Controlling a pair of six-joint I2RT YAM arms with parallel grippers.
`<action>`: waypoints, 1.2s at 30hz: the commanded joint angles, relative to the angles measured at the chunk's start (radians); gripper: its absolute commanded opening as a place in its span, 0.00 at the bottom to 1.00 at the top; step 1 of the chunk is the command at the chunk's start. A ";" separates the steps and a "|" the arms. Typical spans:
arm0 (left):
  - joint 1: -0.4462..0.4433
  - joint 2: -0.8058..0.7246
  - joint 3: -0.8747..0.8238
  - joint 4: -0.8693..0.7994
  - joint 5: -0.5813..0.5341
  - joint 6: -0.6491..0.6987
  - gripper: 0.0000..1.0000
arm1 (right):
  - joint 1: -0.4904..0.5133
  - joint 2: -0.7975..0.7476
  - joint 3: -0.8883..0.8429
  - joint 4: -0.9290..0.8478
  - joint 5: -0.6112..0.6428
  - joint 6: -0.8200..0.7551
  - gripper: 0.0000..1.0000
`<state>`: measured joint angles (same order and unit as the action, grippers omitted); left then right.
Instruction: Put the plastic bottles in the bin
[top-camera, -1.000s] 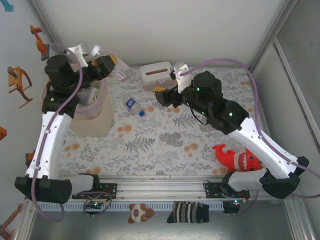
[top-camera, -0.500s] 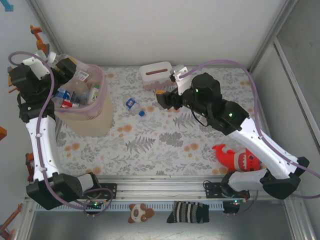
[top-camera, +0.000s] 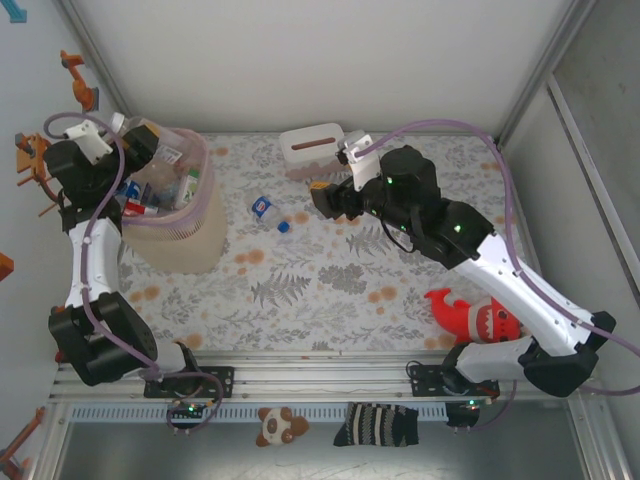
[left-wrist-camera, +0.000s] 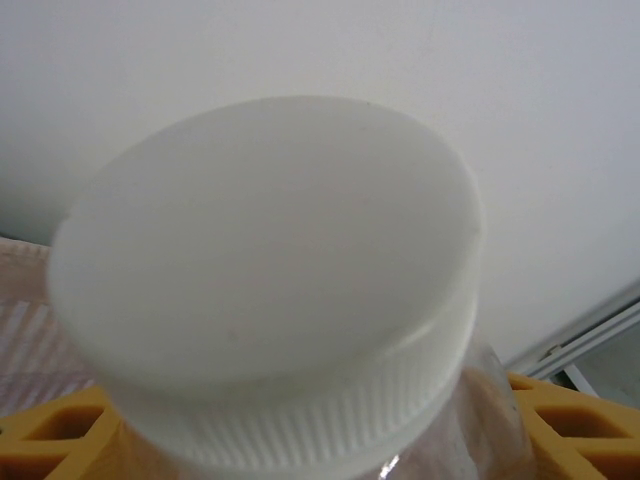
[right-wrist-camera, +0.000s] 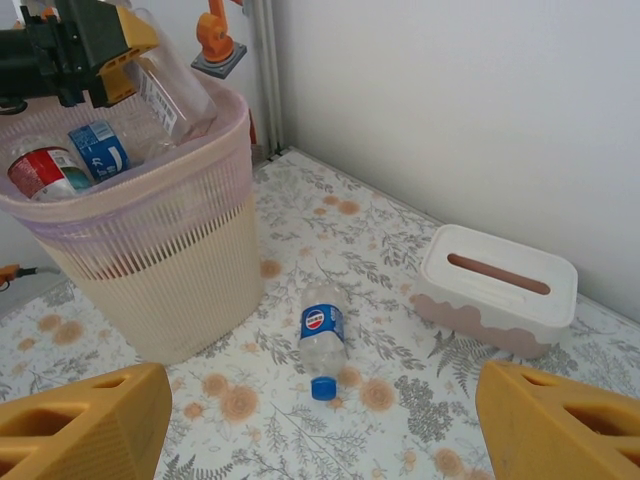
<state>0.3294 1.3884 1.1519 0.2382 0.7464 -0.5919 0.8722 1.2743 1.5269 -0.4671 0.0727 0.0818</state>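
Now the left fingers are holding a clear bottle over the bin. The right fingers, wide apart, are hovering near the other bottle, lying cap toward them on the surface.

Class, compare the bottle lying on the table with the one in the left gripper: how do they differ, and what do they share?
The bottle on the table lies on its side, untouched; the held bottle hangs tilted over the bin in the left gripper. The first has a blue cap and label; the second a white cap. Both are small, clear plastic.
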 joint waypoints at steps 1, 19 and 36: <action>-0.011 0.012 -0.026 0.130 0.045 0.010 0.64 | 0.005 0.007 0.023 -0.005 0.017 -0.005 0.79; -0.036 0.035 -0.018 -0.003 0.065 0.079 0.87 | 0.005 0.016 0.034 0.001 -0.004 -0.003 0.79; 0.031 -0.078 0.158 -0.427 -0.115 0.295 0.92 | 0.005 0.004 0.034 -0.004 -0.007 -0.003 0.79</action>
<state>0.3534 1.3445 1.2774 -0.1020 0.6544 -0.3603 0.8722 1.2930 1.5295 -0.4675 0.0685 0.0818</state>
